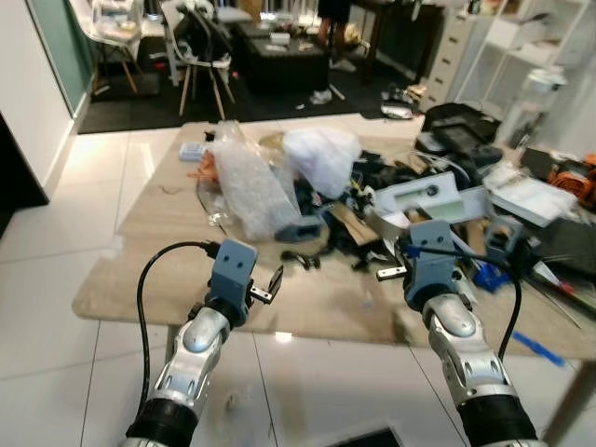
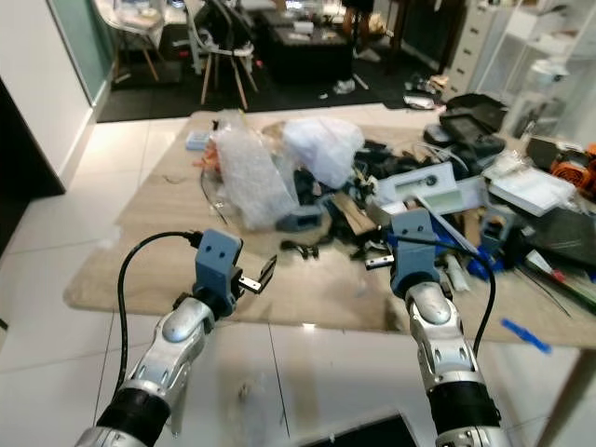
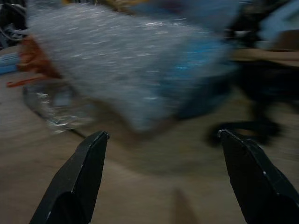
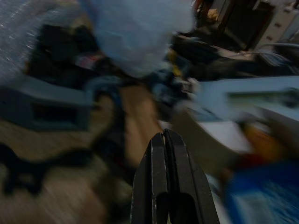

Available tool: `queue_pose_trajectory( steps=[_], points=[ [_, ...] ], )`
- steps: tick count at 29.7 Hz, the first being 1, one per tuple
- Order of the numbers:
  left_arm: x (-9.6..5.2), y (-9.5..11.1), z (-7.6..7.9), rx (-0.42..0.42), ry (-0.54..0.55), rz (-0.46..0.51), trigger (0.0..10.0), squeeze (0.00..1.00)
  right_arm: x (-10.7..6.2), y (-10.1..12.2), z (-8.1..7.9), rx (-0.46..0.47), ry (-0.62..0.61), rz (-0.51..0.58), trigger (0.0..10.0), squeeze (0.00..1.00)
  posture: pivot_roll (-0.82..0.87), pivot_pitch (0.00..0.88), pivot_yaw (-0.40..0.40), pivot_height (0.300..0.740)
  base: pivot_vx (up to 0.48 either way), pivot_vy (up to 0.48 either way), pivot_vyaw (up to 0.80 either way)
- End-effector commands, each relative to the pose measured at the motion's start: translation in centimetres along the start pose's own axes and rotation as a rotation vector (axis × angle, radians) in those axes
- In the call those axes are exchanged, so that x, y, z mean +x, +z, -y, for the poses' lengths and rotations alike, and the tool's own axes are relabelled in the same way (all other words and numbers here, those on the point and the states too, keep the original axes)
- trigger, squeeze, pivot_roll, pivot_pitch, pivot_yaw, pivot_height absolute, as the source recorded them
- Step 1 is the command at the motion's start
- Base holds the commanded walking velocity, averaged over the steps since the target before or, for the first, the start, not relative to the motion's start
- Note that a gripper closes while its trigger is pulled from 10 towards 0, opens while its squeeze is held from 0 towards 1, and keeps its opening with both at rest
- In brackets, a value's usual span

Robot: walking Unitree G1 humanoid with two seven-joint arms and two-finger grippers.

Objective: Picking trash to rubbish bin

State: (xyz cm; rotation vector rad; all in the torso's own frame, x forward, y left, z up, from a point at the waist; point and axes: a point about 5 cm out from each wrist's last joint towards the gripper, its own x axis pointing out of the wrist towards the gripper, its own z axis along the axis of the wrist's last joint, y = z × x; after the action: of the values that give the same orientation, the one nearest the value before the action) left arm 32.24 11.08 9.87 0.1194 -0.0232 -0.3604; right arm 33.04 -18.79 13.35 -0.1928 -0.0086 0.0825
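White floor tiles surround a low wooden table (image 1: 149, 233) heaped with clutter; chairs and dark furniture stand in the room beyond it. Bubble wrap (image 1: 250, 186), a crumpled clear roll, lies on the table towards its left half, with a white plastic bag (image 1: 321, 156) just beside it on the right. A grey-blue block (image 1: 300, 228) touches the near end of the bubble wrap. To the right of the bag sits a tangle of black cables and parts (image 1: 372, 182), then a pale grey case (image 1: 424, 200).

Left gripper (image 3: 163, 135) hovers above the table's near edge, pointed at the bubble wrap; its fingers (image 3: 88, 163) are spread wide with nothing between them. Right gripper (image 4: 164, 140) hangs over the near edge further right, facing the cable tangle; its fingers are pressed together and hold nothing. Both wrist views are blurred.
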Motion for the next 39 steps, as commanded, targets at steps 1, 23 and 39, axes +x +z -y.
queue_pose_trajectory(
  steps=[1, 23, 39],
  points=[
    [-0.2, -0.2, -0.4, -0.009, 0.019, -0.009, 10.0, 0.00, 0.0, 0.0, -0.6, -0.001, 0.028, -0.007, 10.0, 0.00, -0.10, 0.037, -0.029, 0.740, 0.000, 0.000, 0.00],
    [-0.3, -0.1, -0.4, 0.023, -0.017, 0.002, 10.0, 0.00, -0.7, -0.7, -3.1, 0.021, 0.211, -0.060, 10.0, 1.00, -0.10, 0.047, -0.028, 0.740, 0.000, 0.000, 0.00],
    [0.1, 1.1, -0.5, 0.067, -0.037, 0.037, 10.0, 0.00, 0.8, -2.0, -3.2, -0.017, 0.375, -0.119, 10.0, 1.00, -0.09, 0.092, -0.029, 0.740, 0.000, 0.000, 0.00]
  ],
)
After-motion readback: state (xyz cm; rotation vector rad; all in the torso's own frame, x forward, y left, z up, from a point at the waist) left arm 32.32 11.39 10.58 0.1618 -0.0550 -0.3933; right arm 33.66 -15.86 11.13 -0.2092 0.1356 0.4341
